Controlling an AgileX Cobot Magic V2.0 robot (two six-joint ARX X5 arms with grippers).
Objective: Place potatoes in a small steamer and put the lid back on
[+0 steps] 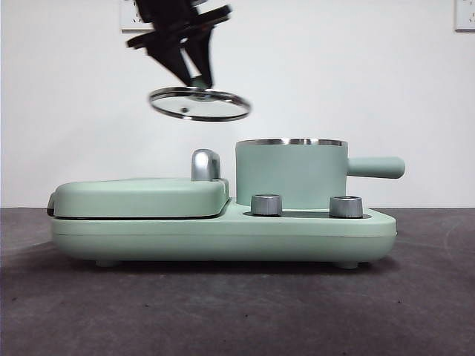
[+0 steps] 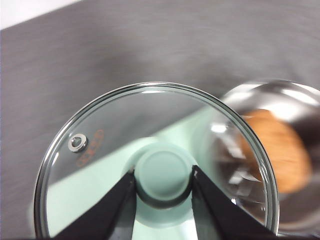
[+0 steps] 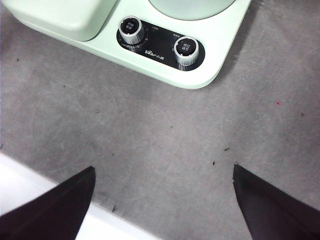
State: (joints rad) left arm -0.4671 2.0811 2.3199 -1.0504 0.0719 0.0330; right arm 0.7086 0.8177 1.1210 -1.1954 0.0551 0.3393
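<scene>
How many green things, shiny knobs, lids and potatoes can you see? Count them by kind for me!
Green cooker base: 1
Green griddle cover: 1
Green steamer pot: 1
Silver knobs: 2
Glass lid, held by the left claw: 1
Potato, inside the pot: 1
Total: 7

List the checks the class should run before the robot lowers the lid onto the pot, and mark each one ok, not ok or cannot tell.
1. Left gripper clamped on the lid knob: ok, both jaws press its sides.
2. Potato in the pot: ok, it shows inside the steel rim in the left wrist view.
3. Lid over the pot: not ok, the front view puts it off to one side, above the griddle cover.
4. Lid level: not ok, it hangs slightly tilted.
5. Pot rim unobstructed: ok.
6. Right gripper out of the way: ok, open over bare table in front of the cooker.
</scene>
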